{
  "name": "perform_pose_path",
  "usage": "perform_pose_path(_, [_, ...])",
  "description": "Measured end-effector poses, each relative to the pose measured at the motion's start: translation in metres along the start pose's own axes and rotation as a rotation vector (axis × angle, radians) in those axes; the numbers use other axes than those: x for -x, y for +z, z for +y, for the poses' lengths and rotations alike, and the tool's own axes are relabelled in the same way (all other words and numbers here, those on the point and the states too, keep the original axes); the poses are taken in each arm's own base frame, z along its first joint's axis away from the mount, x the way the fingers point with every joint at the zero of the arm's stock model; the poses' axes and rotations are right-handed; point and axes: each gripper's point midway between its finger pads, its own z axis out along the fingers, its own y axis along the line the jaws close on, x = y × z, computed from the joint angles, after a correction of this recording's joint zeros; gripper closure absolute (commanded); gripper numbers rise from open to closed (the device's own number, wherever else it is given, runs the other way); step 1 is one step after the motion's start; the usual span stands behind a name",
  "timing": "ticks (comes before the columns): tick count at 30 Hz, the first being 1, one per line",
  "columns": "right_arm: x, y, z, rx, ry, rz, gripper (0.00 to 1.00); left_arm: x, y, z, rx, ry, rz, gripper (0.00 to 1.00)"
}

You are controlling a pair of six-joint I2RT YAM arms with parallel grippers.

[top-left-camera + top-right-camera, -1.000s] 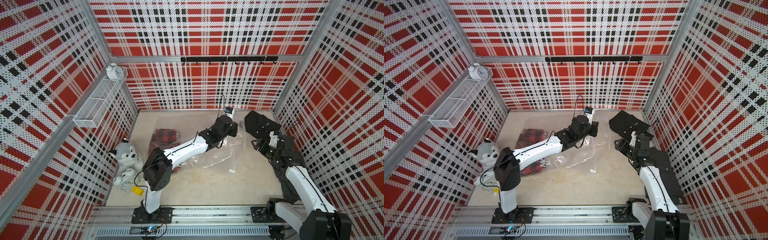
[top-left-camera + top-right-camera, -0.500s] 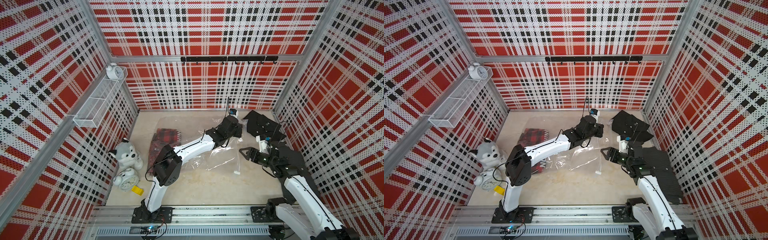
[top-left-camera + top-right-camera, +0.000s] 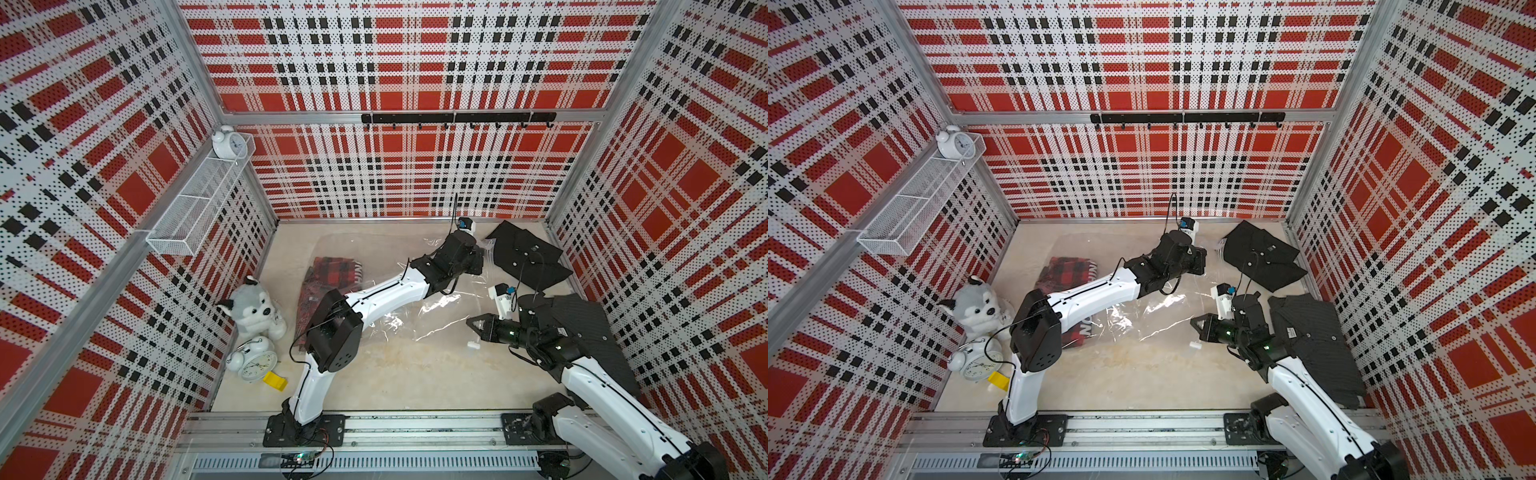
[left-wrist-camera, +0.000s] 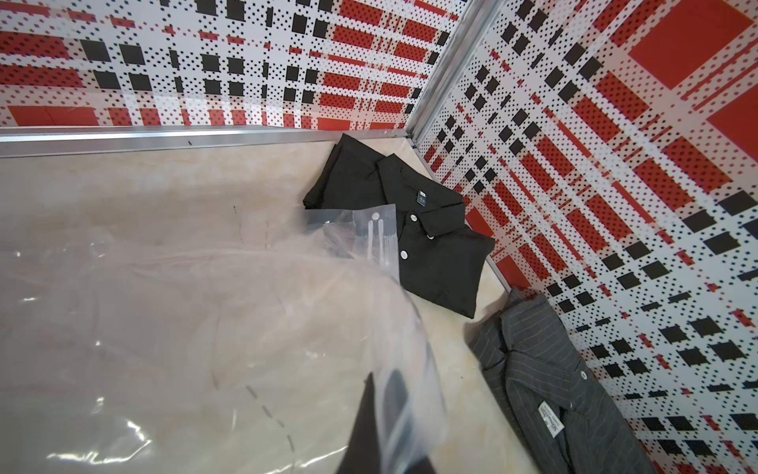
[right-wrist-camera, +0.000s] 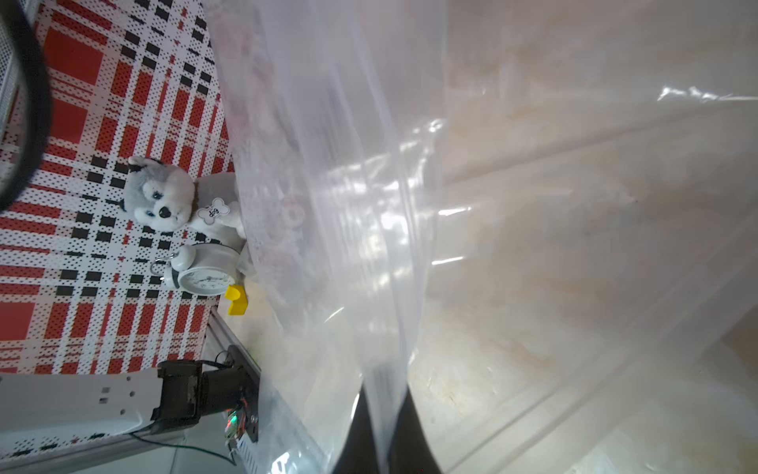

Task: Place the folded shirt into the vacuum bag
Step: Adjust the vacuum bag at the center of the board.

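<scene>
Clear vacuum bag (image 3: pixel 440 320) lies mid-bench (image 3: pixel 415 374), and one red plaid garment (image 3: pixel 332 270) looks tucked in its left end. Left fingers (image 4: pixel 361 427) and right fingers (image 5: pixel 357 431) are each pinched on the bag's right edge. Two folded shirts sit outside it: black shirt (image 3: pixel 528 257) and striped shirt (image 3: pixel 582 328). Two clocks: one alarm clock (image 3: pixel 226 143) in the wire basket (image 3: pixel 187 216), one (image 3: pixel 253 361) on the bench.

Left arm (image 3: pixel 386 291) and right arm (image 3: pixel 590 382): white link shells, black joint housings, external black cables. Right claw (image 3: pixel 473 324): black, tapered. Wrist camera (image 3: pixel 466 224): white. Black base plates (image 3: pixel 305 430) bolt to an aluminium rail (image 3: pixel 415 428).
</scene>
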Motion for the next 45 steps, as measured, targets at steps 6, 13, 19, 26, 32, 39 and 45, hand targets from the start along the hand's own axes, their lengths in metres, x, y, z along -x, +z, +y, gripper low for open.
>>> perform_pose_path(6, [0.029, -0.037, 0.009, -0.081, -0.032, -0.152, 1.00, 0.007, -0.011, -0.001, -0.005, -0.001, -0.002, 1.00])
perform_pose_path(13, [0.028, -0.044, 0.010, -0.090, -0.027, -0.162, 1.00, 0.009, -0.026, -0.004, -0.024, 0.001, 0.006, 1.00])
perform_pose_path(19, [0.020, -0.040, 0.002, -0.105, -0.013, -0.139, 1.00, -0.013, -0.025, 0.008, -0.002, 0.007, 0.044, 1.00])
perform_pose_path(26, [-0.009, -0.013, -0.027, -0.121, 0.047, -0.058, 1.00, -0.059, -0.021, 0.042, 0.050, 0.009, 0.107, 1.00])
perform_pose_path(32, [-0.009, 0.016, -0.034, -0.099, 0.076, -0.014, 1.00, -0.066, -0.017, 0.077, 0.087, -0.014, 0.106, 1.00])
perform_pose_path(39, [0.000, 0.031, -0.037, -0.124, 0.079, 0.012, 0.33, -0.043, -0.020, 0.120, 0.160, -0.010, 0.038, 1.00])
perform_pose_path(45, [0.037, -0.011, -0.022, -0.205, 0.015, -0.125, 0.19, -0.019, -0.027, 0.146, 0.220, 0.007, -0.026, 1.00])
